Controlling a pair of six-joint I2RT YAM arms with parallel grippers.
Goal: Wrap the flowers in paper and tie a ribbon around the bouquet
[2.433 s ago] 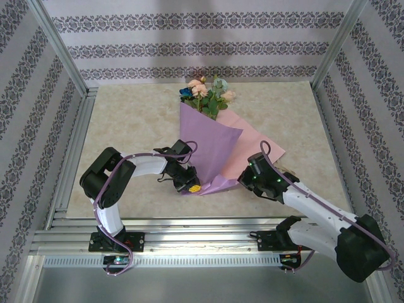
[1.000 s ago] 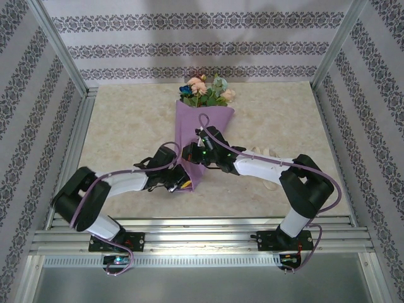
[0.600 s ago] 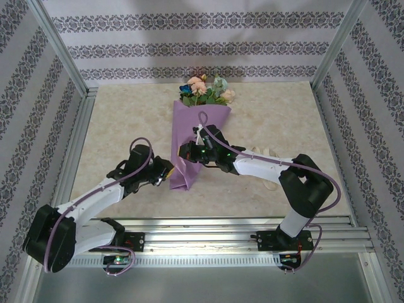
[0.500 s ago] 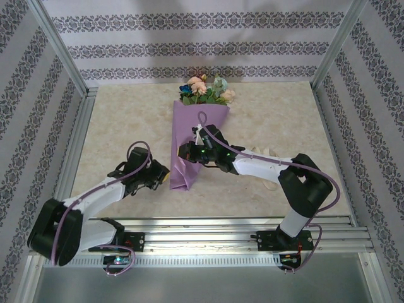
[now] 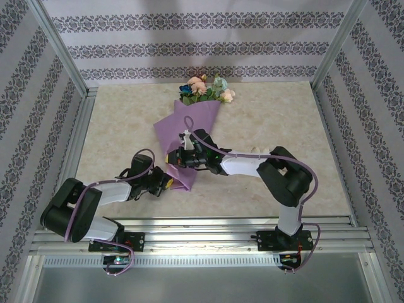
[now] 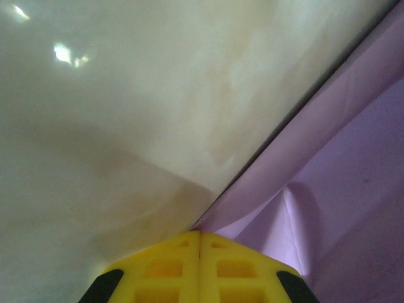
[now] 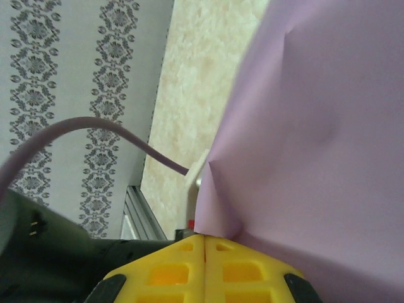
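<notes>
Bouquet (image 5: 188, 120) flat, long axis near-to-far, leaning right; flowers (image 5: 205, 88) at far end, tip nearest. Left gripper (image 5: 168, 182) pinches paper (image 6: 353, 145) edge at tip. Right gripper (image 5: 178, 156) clamped on paper mid-cone.

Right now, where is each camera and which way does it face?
Top external: above, behind the bases, facing down at the table; both arms reach the bouquet.
Left wrist: on the left arm, past the shut left end effector, at paper edge and table.
Right wrist: on the right arm, past the right end effector pinching paper, toward the wall.
All share the paper.
</notes>
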